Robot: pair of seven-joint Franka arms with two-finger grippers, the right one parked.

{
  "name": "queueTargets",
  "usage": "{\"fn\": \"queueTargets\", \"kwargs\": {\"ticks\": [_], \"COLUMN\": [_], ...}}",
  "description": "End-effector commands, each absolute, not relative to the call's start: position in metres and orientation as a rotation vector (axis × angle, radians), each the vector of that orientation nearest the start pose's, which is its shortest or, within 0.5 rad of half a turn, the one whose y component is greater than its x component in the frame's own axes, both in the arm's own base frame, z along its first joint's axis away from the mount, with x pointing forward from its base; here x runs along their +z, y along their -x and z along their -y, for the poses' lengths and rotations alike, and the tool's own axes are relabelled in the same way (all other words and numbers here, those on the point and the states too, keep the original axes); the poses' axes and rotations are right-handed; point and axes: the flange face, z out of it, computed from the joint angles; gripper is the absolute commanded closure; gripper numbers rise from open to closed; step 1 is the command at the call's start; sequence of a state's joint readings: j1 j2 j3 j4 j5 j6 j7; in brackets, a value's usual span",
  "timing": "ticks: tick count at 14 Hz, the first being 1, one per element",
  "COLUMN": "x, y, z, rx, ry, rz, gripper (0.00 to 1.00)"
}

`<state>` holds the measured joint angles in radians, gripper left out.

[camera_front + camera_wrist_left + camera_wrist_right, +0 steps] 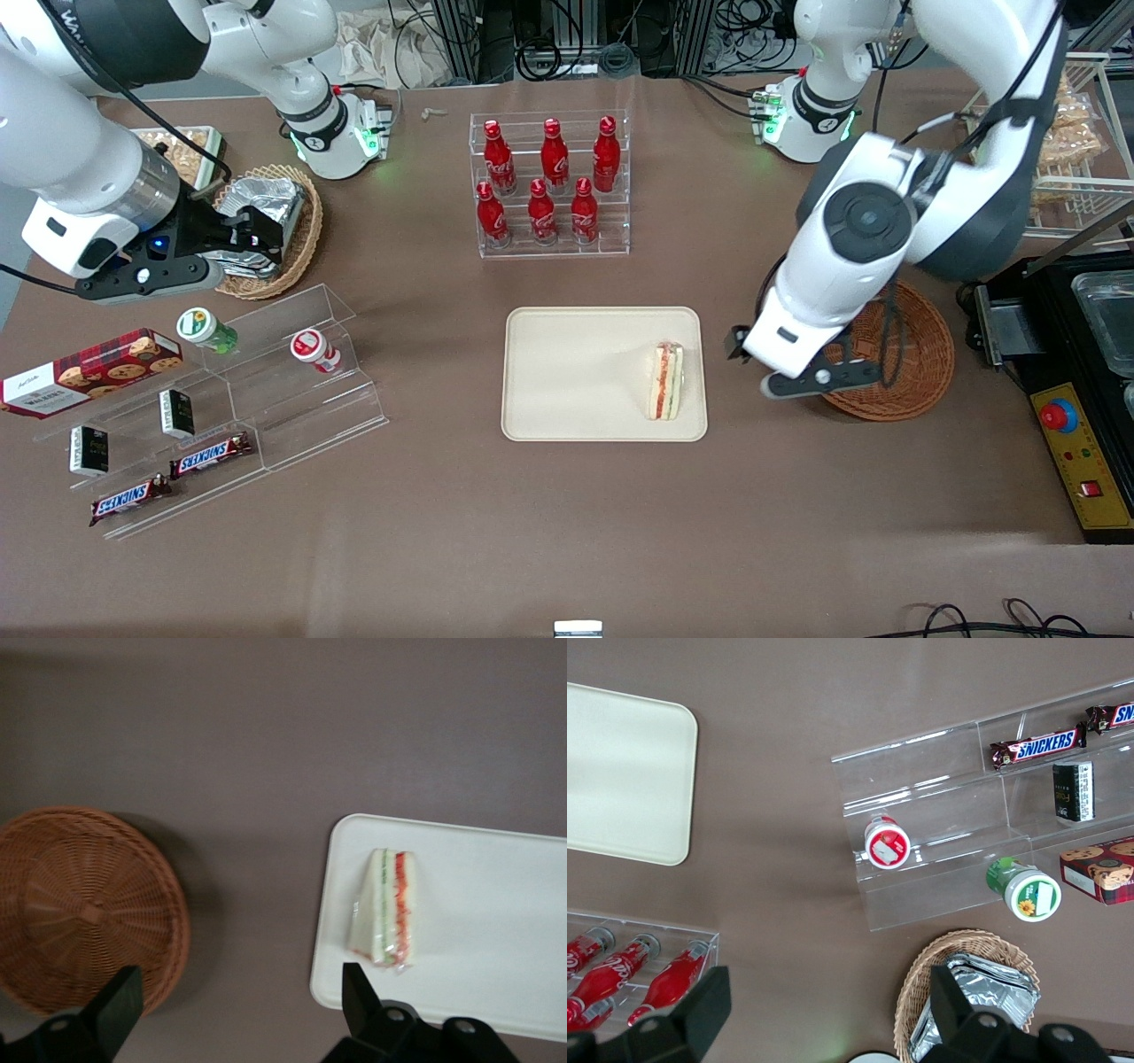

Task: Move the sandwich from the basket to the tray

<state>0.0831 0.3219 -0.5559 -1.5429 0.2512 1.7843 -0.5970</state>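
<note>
The sandwich [666, 381] lies on the cream tray [576, 372], near the tray's edge toward the working arm's end. It also shows in the left wrist view [390, 908] on the tray [496, 904]. The reddish-brown basket [921, 354] stands beside the tray, partly hidden by the arm, and the wrist view shows the basket [80, 904] holding nothing. My left gripper [753, 359] hangs above the bare table between basket and tray. In the wrist view the gripper [239, 979] is open and holds nothing.
A clear rack of red bottles [549, 186] stands farther from the front camera than the tray. A clear stepped shelf with snacks [221, 390] and a tan basket of foil packets [266, 221] lie toward the parked arm's end. A black machine [1081, 399] borders the working arm's end.
</note>
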Motion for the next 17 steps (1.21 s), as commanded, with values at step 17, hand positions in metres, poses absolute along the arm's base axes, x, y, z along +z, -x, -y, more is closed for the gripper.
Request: {"fn": "queueTargets", "kwargs": {"ticks": [17], "x": [0.583], "y": [-0.587], "z": [0.001], "rx": [0.045], "ry": [3.076], "rz": [-0.477], "gripper": [0.0]}}
